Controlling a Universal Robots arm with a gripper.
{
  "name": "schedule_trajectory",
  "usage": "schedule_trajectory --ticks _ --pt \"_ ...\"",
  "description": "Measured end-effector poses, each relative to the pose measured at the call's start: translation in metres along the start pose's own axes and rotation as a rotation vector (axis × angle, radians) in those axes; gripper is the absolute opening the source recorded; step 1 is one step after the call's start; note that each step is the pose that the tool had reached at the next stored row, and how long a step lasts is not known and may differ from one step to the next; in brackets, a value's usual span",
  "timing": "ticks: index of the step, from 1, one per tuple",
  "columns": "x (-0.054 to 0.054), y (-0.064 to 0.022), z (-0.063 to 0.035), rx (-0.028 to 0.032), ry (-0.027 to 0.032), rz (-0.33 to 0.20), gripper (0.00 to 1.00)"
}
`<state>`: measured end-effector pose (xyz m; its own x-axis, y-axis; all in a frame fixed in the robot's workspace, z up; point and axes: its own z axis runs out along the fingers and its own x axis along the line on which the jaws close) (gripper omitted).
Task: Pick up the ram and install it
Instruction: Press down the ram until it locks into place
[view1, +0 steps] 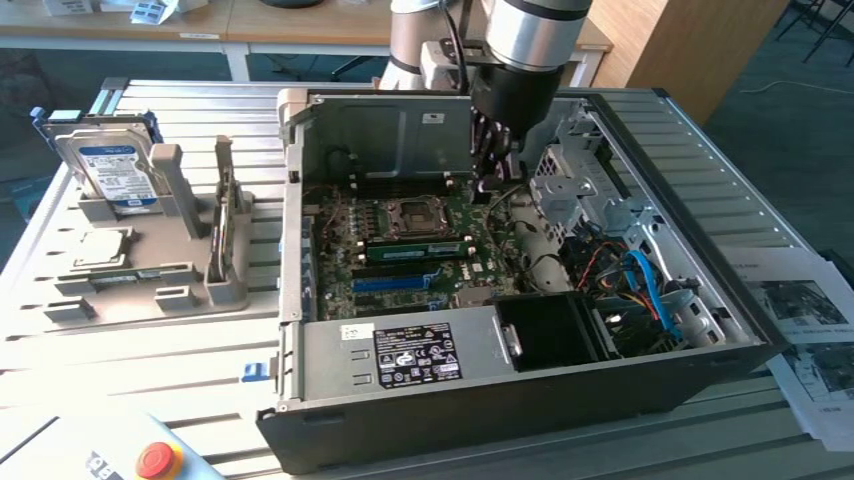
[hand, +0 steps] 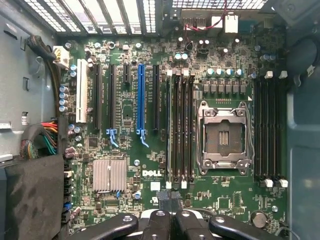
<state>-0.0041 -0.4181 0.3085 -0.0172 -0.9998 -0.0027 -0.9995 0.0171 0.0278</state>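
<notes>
Seemingly the ram (view1: 414, 250) is already down on the motherboard (view1: 461, 275): in the exterior view a green stick stands on edge in the memory slots (hand: 180, 130), at six o'clock from the empty processor socket (view1: 407, 215) and just beside it. Whether its end latches have closed cannot be made out. The end effector (view1: 491, 180) hangs inside the open computer case (view1: 534, 400), at about two o'clock from the socket and apart from the stick, with its fingers (hand: 187, 220) pressed together and nothing between them that I can see. The main hazard, as I judge it, is a half-seated stick: if one end sits high, any push from the closed fingertips would land off-centre, tilt the board in its slot and strain the contacts. A second hazard is the socket itself, whose open frame and bare contact field (hand: 220, 135) lie right beside the slots; a small sideways drift while low could bend them. Third, the arm stands close to the metal drive cage (view1: 581, 185) and the loose cables (view1: 641, 280) at four o'clock from it, which could snag the wrist.
</notes>
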Motion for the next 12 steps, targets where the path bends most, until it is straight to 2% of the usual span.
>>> schedule_trajectory --ticks 12 --pt "0.000 -0.0006 0.0204 0.0000 0.0002 0.000 0.10"
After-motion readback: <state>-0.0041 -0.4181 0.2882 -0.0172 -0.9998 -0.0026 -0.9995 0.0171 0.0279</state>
